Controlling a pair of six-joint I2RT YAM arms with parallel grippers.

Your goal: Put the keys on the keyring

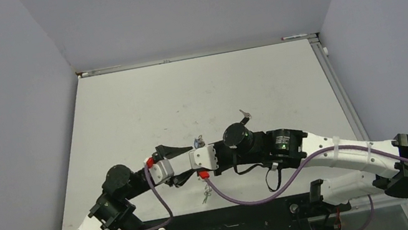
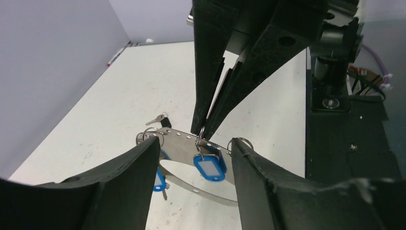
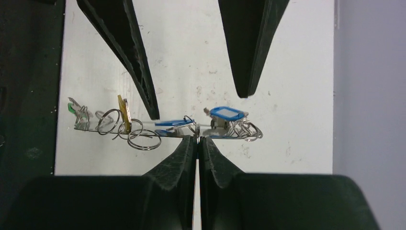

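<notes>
Keyring (image 2: 179, 140) holds blue, yellow, perhaps green keys (image 3: 227, 113).

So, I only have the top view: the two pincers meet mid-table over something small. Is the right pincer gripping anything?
Observer: Yes, the right pincer is shut on the edge of the keyring, a flat metal band with holes.
Reviewer: And the left pincer?
Observer: The left pincer is open, fingers spread wide beside the keyring; I see no contact.
Reviewer: Any keys on it?
Observer: A blue tag hangs on it beside the pinch; a yellow tag and a green tag sit farther along it.
</notes>
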